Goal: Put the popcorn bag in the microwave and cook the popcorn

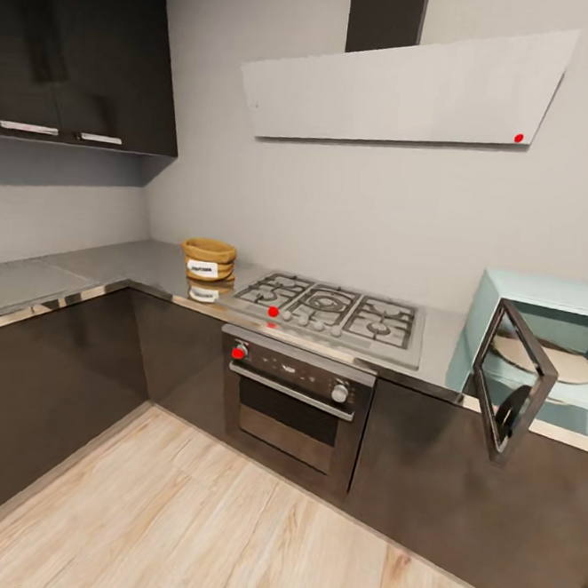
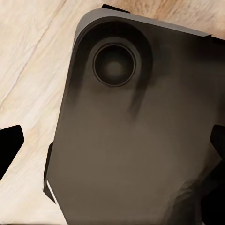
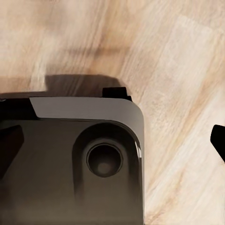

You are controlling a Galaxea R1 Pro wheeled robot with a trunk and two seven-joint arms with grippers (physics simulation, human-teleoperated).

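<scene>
Your squat mustard-tan popcorn bag point(image 1: 208, 259) sits at the brushed-steel countertop's point(image 1: 73, 268) back edge, just beside the gas hob point(image 1: 333, 311). The pale mint-blue microwave point(image 1: 540, 338) stands open at the counter's right end. Loading and heating remain. Finger state: cannot tell.

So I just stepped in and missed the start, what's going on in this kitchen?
Nothing is being handled right now. The popcorn bag sits on the countertop, left of the gas hob. At the right, the microwave stands with its door swung open and its turntable bare, so the bag has yet to be fetched. Both wrist views look down past the robot's dark base at the wooden floor.
</scene>
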